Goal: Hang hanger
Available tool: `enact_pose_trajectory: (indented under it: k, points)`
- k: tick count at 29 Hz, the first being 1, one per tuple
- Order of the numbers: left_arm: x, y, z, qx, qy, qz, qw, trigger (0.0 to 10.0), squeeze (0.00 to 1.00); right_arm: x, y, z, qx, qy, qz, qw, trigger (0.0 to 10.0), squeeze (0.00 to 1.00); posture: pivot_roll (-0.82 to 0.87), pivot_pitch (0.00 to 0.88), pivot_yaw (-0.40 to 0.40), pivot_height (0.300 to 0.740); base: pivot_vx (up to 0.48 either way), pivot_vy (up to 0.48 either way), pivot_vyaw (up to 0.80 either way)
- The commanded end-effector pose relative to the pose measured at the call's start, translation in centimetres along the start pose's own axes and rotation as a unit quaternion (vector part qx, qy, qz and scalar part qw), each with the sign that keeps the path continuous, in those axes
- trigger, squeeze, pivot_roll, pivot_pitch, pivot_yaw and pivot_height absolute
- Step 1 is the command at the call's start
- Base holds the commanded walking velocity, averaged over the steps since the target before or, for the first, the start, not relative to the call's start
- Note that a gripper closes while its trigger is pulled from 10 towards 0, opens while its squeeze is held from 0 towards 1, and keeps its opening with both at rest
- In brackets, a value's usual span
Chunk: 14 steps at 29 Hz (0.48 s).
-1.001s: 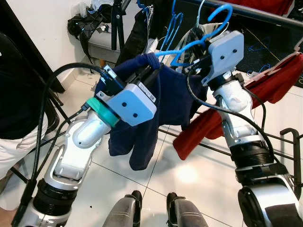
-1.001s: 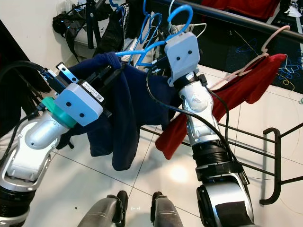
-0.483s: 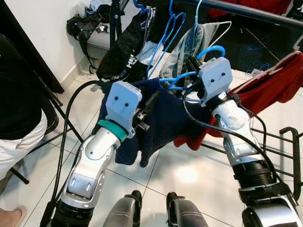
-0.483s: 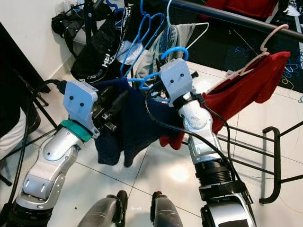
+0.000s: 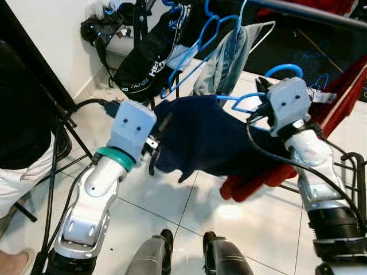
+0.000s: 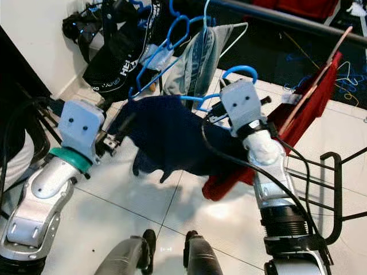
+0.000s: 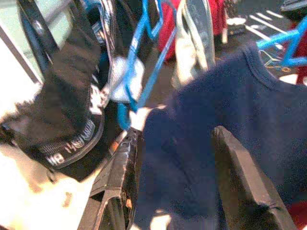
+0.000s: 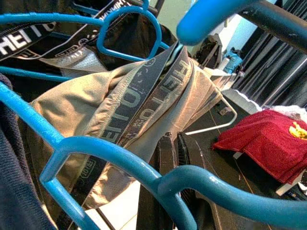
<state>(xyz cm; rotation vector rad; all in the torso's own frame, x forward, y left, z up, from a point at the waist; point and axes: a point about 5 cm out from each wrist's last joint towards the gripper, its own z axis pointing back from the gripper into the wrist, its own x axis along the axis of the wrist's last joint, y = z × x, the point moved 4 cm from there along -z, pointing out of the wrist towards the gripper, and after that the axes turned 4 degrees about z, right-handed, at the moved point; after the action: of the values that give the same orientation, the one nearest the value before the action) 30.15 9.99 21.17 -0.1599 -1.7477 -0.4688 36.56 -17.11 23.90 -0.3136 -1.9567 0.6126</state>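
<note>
The right tool (image 6: 217, 110) is clamped on the blue hanger (image 5: 243, 103), hook up below the rail (image 5: 309, 10) for hanging. The left tool (image 7: 172, 182), fingers spread, is beside the navy shirt (image 5: 212, 134), not holding it.

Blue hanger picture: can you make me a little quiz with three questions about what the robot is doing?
1. True or false: the navy sweater is lying flat on the floor.
2. What holds the blue hanger? A) a person's hand B) the right tool C) a hook on the wall
3. Fill in: the garment hanging beside the robot's right arm is coloured ___.

Key: 1 false (it hangs in the air from the hanger); 2 B; 3 red.
</note>
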Motion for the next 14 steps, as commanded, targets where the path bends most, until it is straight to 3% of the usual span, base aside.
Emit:
enact_pose_trajectory:
  k: [1, 4, 9, 10, 14]
  points:
    - [-1.7, 0.1, 0.4, 0.01, 0.04, -0.004, 0.999, 10.0, 0.0, 0.9, -0.2, -0.2, -0.001, -0.016, 0.0, 1.0, 10.0, 0.0, -0.07, 0.194, 0.081, 0.74, 0.0, 0.0, 0.0]
    - [-3.9, 0.0, 0.0, 0.023, 0.078, -0.014, 0.997, 10.0, 0.0, 2.0, 0.6, -0.5, 0.03, -0.036, -0.013, 0.999, 10.0, 0.0, -0.07, 0.194, 0.069, 0.74, 0.0, 0.0, 0.0]
    - [-4.3, -0.5, -0.5, 0.02, 0.086, 0.005, 0.996, 10.0, 0.0, 2.6, 1.2, -0.4, 0.049, -0.045, -0.02, 0.998, 10.0, 0.0, -0.07, 0.194, 0.069, 0.74, 0.0, 0.0, 0.0]
    - [-5.0, 0.6, -1.4, 0.072, 0.096, 0.001, 0.993, 10.0, 0.0, 3.3, 1.8, -0.4, 0.068, -0.055, -0.028, 0.996, 10.0, 0.0, -0.09, 0.189, 0.063, 0.74, 0.0, 0.0, 0.0]
    - [-5.4, 1.7, -1.7, 0.117, 0.104, 0.003, 0.988, 10.0, 0.0, 3.7, 2.1, -0.3, 0.078, -0.061, -0.034, 0.994, 10.0, 0.0, -0.09, 0.188, 0.062, 0.74, 0.0, 0.0, 0.0]
